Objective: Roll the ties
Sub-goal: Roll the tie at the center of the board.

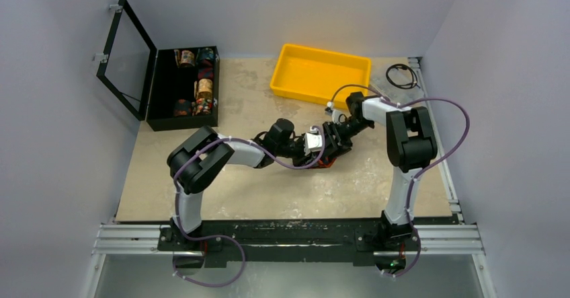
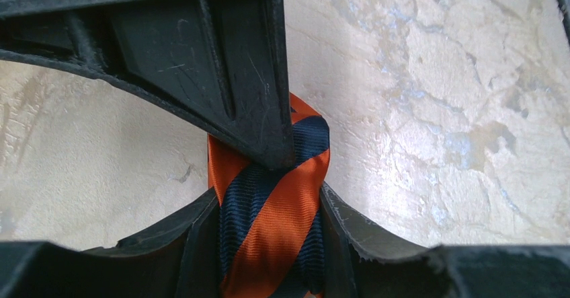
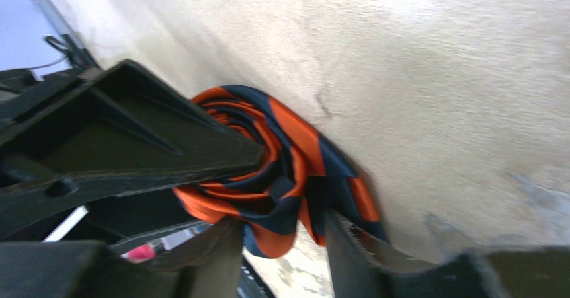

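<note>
Pale, mottled bench (image 1: 255, 190) inside plain grey walls. Far left: black case (image 1: 181, 124), lid up, with several patterned fabric rolls (image 1: 204, 86) in its compartments. Mid-bench: both arms meeting at one spot over the tie (image 3: 296, 143), already wound into a striped spiral and visible from above only as a red-orange sliver. Further right, toward the far edge: yellow tray (image 1: 312, 95), then a coiled black cable (image 1: 401, 76) beside the wall. Step in hand, as judged: finishing and securing the roll, with winding apparently near complete but a loose tail in sight in the right wrist view. To do it well: firm pinch across the coil from one side while tucking or turning with the other; layers held edge to edge; no letting go on both sides at once, else likely springing open of the slippery fabric. Left gripper (image 2: 269, 200): narrow, closed on the tie, one finger against each flank of the striped roll; whether resting on the bench or just above it, cannot tell. Right gripper (image 3: 282, 220): likewise narrow, with the lower part of the spiral loose between its fingers. In each wrist view, one finger of the opposite gripper pressed against the coil.
</note>
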You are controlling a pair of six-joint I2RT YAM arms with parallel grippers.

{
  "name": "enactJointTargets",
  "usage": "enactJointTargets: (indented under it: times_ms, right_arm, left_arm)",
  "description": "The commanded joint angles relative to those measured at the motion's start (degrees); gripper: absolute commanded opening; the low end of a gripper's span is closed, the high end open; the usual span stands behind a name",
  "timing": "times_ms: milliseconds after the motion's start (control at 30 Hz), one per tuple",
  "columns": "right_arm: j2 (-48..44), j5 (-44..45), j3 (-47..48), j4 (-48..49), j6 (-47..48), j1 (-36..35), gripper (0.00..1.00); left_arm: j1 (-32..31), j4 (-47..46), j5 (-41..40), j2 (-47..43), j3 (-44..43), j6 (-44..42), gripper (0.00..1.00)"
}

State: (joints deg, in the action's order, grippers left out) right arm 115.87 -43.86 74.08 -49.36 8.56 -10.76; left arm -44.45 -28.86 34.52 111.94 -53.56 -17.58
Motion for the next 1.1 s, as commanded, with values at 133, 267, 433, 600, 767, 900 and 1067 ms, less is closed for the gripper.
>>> enactJointTargets:
  times_ms: [133,267,433,600,767,900,1067]
  right_arm:
    - [-5.0,6.8,-0.4,-2.1,5.4,4.0,0.68]
    - [-6.7,6.6,-1.6,-1.2,4.1,4.9,0.80]
    - [-6.1,8.9,-1.7,-0.9,2.5,6.0,0.83]
    - [-2.4,3.4,-3.4,2.5,-1.1,5.6,0.93]
    - [1.8,-2.4,-3.2,6.2,-1.8,3.1,0.86]
    - [2.3,-8.6,-1.7,6.4,-1.6,1.5,0.69]
    - [-2.9,-12.7,-3.3,8.0,-2.6,1.4,0.37]
  left_arm:
    - [-0.5,19.8,-8.5,0.8,-1.5,-5.9,0.07]
    - [-0.6,20.7,-8.9,1.4,-1.8,-6.1,0.06]
    - [-0.6,22.6,-9.3,2.0,-3.4,-6.8,0.06]
    - [-0.6,23.2,-9.1,2.2,-3.9,-6.7,0.06]
    - [-0.6,23.6,-9.2,2.5,-4.4,-6.8,0.06]
    - [-0.6,23.9,-9.5,2.7,-4.9,-6.8,0.07]
    - [-0.6,23.9,-9.7,2.8,-5.0,-6.9,0.07]
